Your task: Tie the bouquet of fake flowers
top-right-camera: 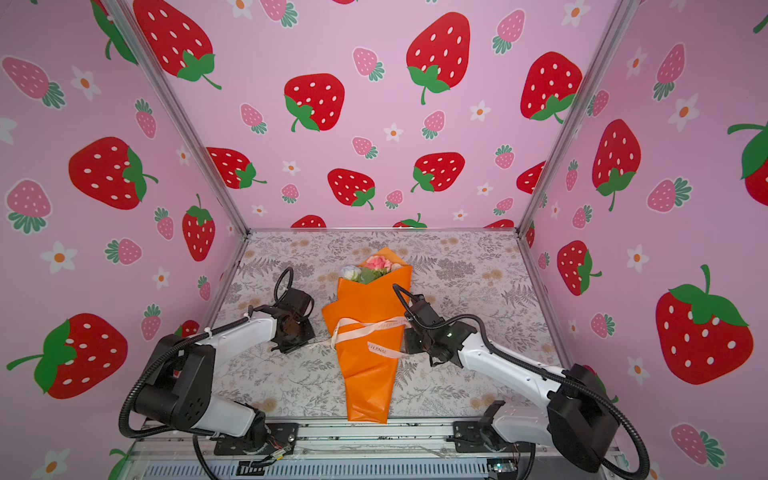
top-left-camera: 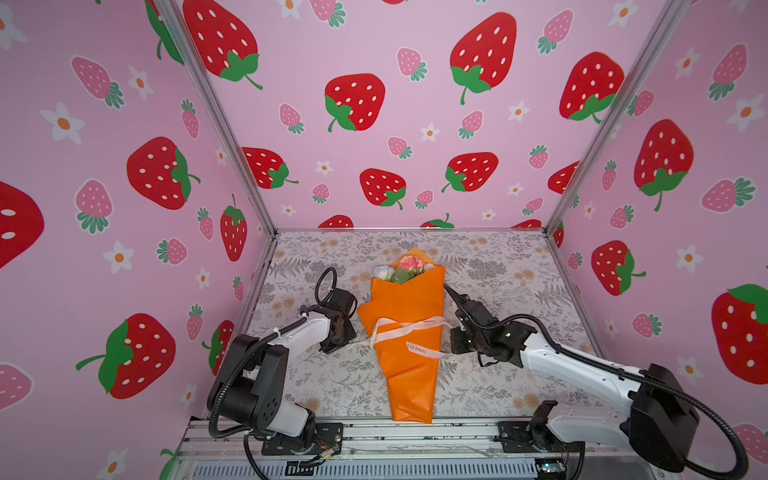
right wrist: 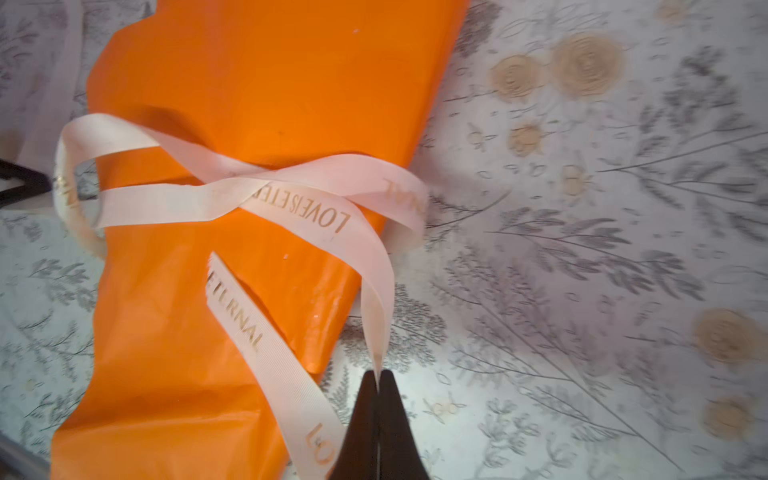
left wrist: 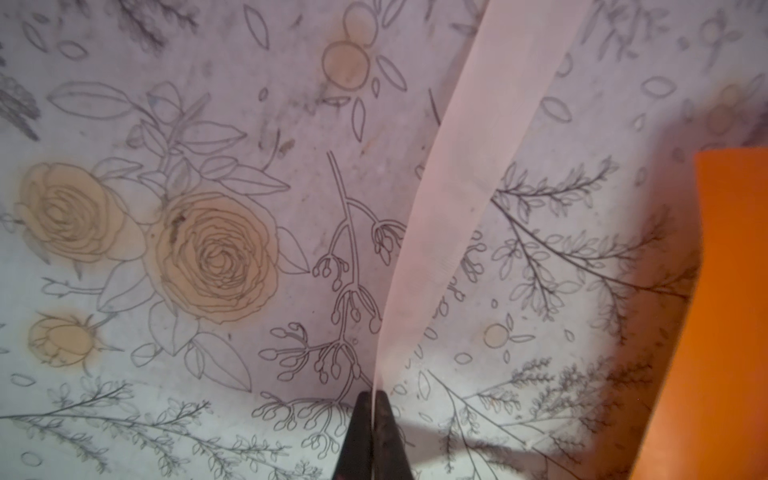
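The bouquet of fake flowers (top-left-camera: 405, 268) lies mid-table, wrapped in a cone of orange paper (top-left-camera: 409, 374), heads toward the back wall; its stems are hidden inside. A cream printed ribbon (top-left-camera: 409, 328) crosses over the paper's middle in a loose knot. My left gripper (left wrist: 375, 397) is shut on one ribbon end (left wrist: 478, 187), just left of the paper (left wrist: 727, 291); in a top view it sits low beside the cone (top-left-camera: 360, 337). My right gripper (right wrist: 378, 376) is shut on the other ribbon strand (right wrist: 374, 291), right of the cone (top-left-camera: 449, 343). A loose tail (right wrist: 266, 353) lies across the paper.
A floral-printed cover (top-left-camera: 519, 291) lies over the table. Strawberry-patterned walls (top-left-camera: 124, 208) close in the left, back and right sides. A metal rail (top-left-camera: 415, 432) holding both arm bases runs along the front edge, touching the cone's narrow end.
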You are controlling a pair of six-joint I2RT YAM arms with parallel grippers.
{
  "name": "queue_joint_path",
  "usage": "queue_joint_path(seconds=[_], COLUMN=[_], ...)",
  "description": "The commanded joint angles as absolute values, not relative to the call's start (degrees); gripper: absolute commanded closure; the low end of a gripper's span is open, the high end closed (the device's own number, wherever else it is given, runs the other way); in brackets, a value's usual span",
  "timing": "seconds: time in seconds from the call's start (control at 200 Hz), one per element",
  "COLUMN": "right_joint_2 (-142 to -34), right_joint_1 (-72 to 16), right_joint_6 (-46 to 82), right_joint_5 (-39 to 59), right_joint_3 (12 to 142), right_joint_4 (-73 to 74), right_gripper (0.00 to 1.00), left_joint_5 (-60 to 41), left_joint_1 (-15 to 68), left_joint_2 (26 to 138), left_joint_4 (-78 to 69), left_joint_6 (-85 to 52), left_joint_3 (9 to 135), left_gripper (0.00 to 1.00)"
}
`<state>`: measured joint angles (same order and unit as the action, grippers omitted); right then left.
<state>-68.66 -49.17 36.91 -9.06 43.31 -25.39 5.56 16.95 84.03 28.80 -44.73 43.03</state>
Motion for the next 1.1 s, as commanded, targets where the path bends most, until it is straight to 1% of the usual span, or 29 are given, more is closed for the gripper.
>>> queue_joint_path(seconds=[0.0,0.17,0.365,0.44,0.575,0.77,0.936,1.081,1.096], right_joint_2=[-64.1,-59.1,-57.1,-56.7,-56.3,-57.7,-61.0,-62.7,-62.8], right_joint_1=[-46.8,-42.9,-40.6,-39.2,-35.5,-30.0,-29.3,-29.2,-29.3], right_joint_6=[35.4,33.9,32.6,31.3,28.7,24.4,18.2,15.0,14.7], right_joint_5=[-17.0,-20.7,-25.9,-27.5,-29.8,-27.3,-29.2,-32.4,-32.7], right_joint_3=[44.8,44.8,45.9,46.5,47.5,48.2,51.0,53.1,53.3], right_joint_4=[-33.6,-35.9,-36.1,-35.6,-34.4,-31.0,-30.2,-29.8,-29.6], right_gripper=[1.0,1.0,1.0,1.0,1.0,1.0,1.0,1.0,1.0], left_joint_5=[7.3,7.1,7.5,6.1,3.4,-1.7,-6.3,-7.5,-8.9], left_joint_1=[15.8,14.1,13.0,11.8,8.9,6.8,6.7,6.7,6.7], left_joint_2=[78.9,72.3,66.3,64.9,64.1,64.5,66.1,67.7,67.8], left_joint_4=[30.9,31.5,33.2,33.2,33.7,31.9,29.4,28.0,27.8], left_joint_6=[-43.3,-41.6,-39.0,-38.4,-36.8,-34.7,-34.0,-34.0,-34.1], left_joint_3=[44.5,44.0,43.6,43.2,43.2,43.0,42.5,42.0,42.0], left_gripper=[1.0,1.0,1.0,1.0,1.0,1.0,1.0,1.0,1.0])
